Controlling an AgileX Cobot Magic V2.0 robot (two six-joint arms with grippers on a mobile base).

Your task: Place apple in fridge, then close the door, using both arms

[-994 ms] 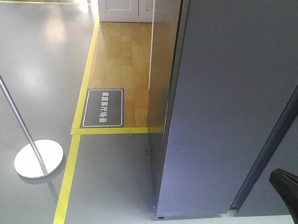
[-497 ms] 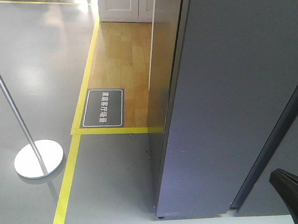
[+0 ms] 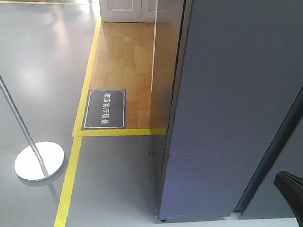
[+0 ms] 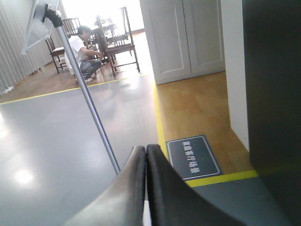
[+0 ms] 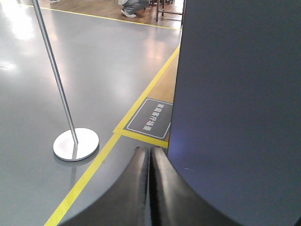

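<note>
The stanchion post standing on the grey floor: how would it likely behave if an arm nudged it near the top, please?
The stanchion post is tall and thin on a small round base, so a high push would probably tip it. It looks like rigid metal, unlikely to flex. On the glossy floor, the base might slide.

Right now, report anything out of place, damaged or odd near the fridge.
Nothing stands out. The fridge shows only flat grey outside, no apple in view. The sign stand is upright, the floor sign lies flat. Both the left gripper and right gripper are shut, empty.
</note>
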